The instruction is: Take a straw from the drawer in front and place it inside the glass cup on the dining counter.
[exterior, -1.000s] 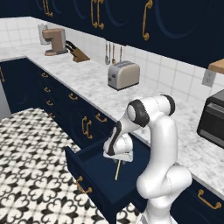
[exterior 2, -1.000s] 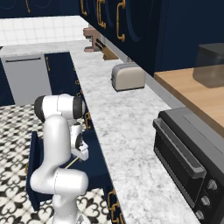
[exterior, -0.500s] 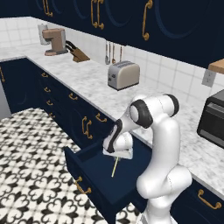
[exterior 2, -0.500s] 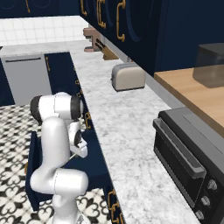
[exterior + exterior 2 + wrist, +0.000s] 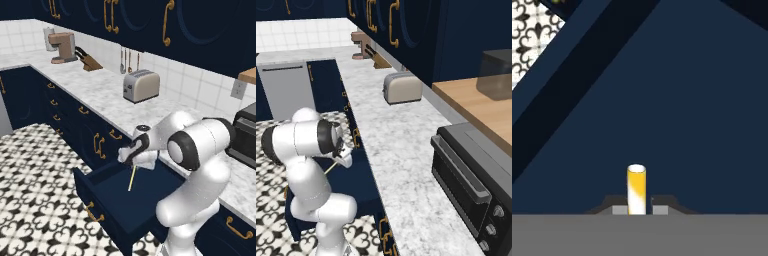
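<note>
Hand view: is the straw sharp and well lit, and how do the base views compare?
Hand view: straw crisp, evenly lit between the gripper tips, drawer flat dark navy. Left base view: sharp, soft shadowless light, straw thin but clear. Right base view: equally sharp.

Arm folded forward and low, gripper (image 5: 133,163) pointing down.
Elbow sticks out to the side, wrist bent downward, hand just below the forearm. Jaws closed, fingertips (image 5: 659,206) pinching a thin yellow stick (image 5: 132,178) between them.
</note>
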Tool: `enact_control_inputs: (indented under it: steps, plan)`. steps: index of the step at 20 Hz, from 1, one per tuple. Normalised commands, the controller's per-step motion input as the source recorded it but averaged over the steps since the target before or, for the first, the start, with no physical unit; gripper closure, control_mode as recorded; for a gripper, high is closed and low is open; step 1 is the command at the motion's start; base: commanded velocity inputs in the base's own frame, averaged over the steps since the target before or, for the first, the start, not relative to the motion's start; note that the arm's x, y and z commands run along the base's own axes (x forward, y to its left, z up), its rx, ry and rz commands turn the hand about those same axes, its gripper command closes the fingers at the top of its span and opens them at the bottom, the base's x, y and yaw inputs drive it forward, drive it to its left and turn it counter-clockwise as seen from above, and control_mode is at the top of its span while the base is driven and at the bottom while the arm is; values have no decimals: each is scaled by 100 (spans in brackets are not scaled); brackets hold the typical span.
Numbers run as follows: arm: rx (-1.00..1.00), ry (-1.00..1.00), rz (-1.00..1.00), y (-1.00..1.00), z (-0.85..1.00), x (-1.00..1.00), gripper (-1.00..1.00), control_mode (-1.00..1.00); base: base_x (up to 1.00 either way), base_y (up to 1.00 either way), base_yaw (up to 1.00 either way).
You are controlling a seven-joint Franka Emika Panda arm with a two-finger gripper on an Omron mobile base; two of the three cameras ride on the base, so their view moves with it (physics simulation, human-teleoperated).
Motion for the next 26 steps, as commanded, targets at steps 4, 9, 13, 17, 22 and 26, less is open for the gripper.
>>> enact_control_inputs:
  steps: [4, 9, 13, 17, 22, 26]
  plan:
    - [7, -13, 7, 0, 100, -6, 100, -100, 0, 0, 0]
    - [1, -7, 8, 0, 100, 0, 100, -100, 0, 0, 0]
    - [-1, -5, 6, 0, 100, -4, 100, -100, 0, 0, 0]
    - [-8, -10, 4, 0, 100, -30, 100, -100, 0, 0, 0]
    - [-8, -12, 3, -2, 100, -45, 100, -100, 0, 0, 0]
    - [-5, -17, 0, -12, 99, -56, 100, -100, 0, 0, 0]
